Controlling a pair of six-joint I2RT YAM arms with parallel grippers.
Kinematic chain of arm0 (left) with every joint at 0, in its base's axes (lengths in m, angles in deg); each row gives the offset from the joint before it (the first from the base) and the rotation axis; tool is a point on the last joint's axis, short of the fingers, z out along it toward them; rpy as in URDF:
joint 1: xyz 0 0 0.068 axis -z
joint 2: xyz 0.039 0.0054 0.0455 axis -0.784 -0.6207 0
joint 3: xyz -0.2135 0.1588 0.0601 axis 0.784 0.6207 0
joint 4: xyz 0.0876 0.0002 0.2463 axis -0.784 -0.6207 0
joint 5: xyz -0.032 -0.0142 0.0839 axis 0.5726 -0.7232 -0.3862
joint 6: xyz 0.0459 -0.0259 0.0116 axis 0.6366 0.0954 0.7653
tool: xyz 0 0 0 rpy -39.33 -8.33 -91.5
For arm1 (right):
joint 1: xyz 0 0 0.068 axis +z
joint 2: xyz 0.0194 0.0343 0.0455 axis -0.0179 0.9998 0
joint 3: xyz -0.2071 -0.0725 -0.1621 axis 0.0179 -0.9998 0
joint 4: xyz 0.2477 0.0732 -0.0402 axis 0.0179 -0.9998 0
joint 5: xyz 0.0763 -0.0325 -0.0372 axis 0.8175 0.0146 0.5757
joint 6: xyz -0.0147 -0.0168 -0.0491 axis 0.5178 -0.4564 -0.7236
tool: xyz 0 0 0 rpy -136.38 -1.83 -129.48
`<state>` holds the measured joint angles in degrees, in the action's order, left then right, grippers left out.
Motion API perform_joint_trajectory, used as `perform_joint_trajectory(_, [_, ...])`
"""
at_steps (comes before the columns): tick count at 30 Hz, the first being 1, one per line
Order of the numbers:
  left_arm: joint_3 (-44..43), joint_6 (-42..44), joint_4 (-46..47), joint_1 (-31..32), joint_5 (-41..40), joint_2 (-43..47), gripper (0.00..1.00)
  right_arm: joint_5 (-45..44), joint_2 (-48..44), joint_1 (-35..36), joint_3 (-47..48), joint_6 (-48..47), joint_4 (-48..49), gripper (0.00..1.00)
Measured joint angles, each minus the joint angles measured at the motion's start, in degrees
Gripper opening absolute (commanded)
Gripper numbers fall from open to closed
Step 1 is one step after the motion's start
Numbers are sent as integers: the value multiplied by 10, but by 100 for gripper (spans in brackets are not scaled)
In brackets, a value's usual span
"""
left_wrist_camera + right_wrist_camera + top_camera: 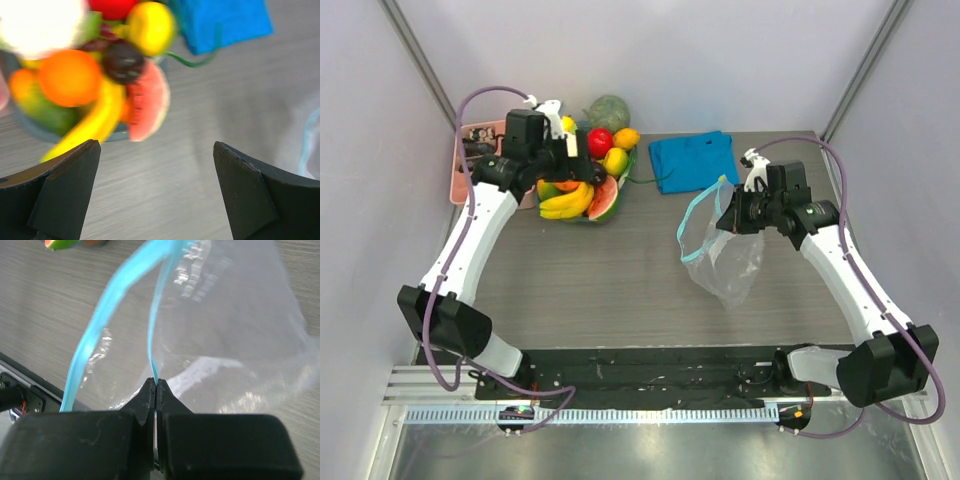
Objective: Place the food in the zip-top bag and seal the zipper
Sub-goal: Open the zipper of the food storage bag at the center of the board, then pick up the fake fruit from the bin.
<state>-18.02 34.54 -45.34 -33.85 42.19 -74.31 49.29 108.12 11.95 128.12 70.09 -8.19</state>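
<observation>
Zip-top bag (240,340) ahead of right fingers (142,402): thin clear plastic, glossy, crinkled, bright glints. Zipper (107,300), nipped between them: smooth blue-teal plastic strip, slightly translucent. Fingers themselves matt black plastic (left fingers (65,195) same, edges faintly scuffed). Desk (200,130) beneath: grey wood-grain, matt. Beyond left fingers, food (70,77) smooth, plastic-looking, blurred; blue cloth (225,20) soft, matt.

My left claw (570,165) hangs over the fruit (616,160) at the back of the surface (620,290). The bananas (568,203) and a watermelon slice (607,200) lie in front, and the apple (600,142) is behind. My right claw (723,215) holds the bag (732,265) up by its blue strip (688,222). The bag's mouth gapes to the left. A blue cloth (692,160) lies behind the bag.
</observation>
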Motion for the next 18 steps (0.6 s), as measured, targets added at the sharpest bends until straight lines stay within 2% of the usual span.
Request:
perform_joint_trajectory(8, [-20,8,-1,-51,-134,-62,100,9,26,0,-6,20,54,1])
perform_joint_trajectory(18, [-31,3,24,-55,-162,-155,97,52,41,0,-6,9,79,1])
